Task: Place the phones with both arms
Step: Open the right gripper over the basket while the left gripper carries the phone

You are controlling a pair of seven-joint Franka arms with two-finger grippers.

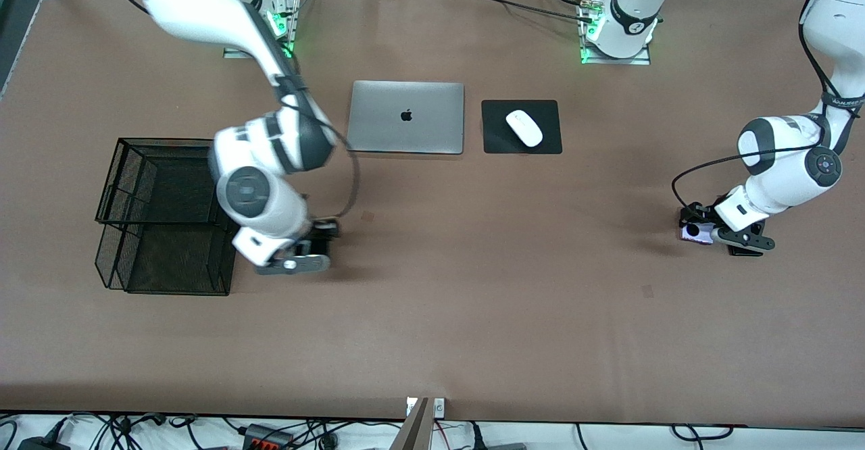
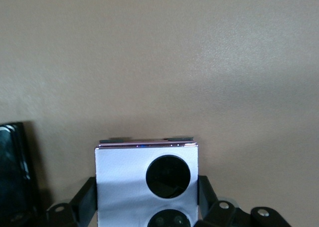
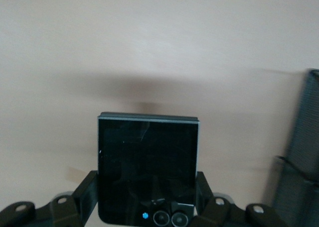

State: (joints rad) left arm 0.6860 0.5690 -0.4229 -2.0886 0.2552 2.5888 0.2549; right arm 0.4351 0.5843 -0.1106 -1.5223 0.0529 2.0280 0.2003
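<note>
My left gripper point(image 1: 703, 232) is low over the table at the left arm's end, shut on the small lilac-white phone point(image 1: 698, 232). In the left wrist view its fingers point(image 2: 84, 197) press both sides of that phone point(image 2: 124, 182), whose two black circles show. The long slim black slab point(image 1: 745, 251) lies on the table right beside it and also shows in the left wrist view point(image 2: 12, 172). My right gripper point(image 1: 312, 251) is well above the table beside the basket, shut on the small squarish black phone point(image 3: 147, 162), with fingers point(image 3: 85, 192) at both its sides.
A black wire mesh basket point(image 1: 162, 217) stands at the right arm's end; its wall shows in the right wrist view point(image 3: 304, 152). A closed silver laptop point(image 1: 407, 117) and a white mouse point(image 1: 524, 128) on a black pad point(image 1: 497, 140) lie near the robots' bases.
</note>
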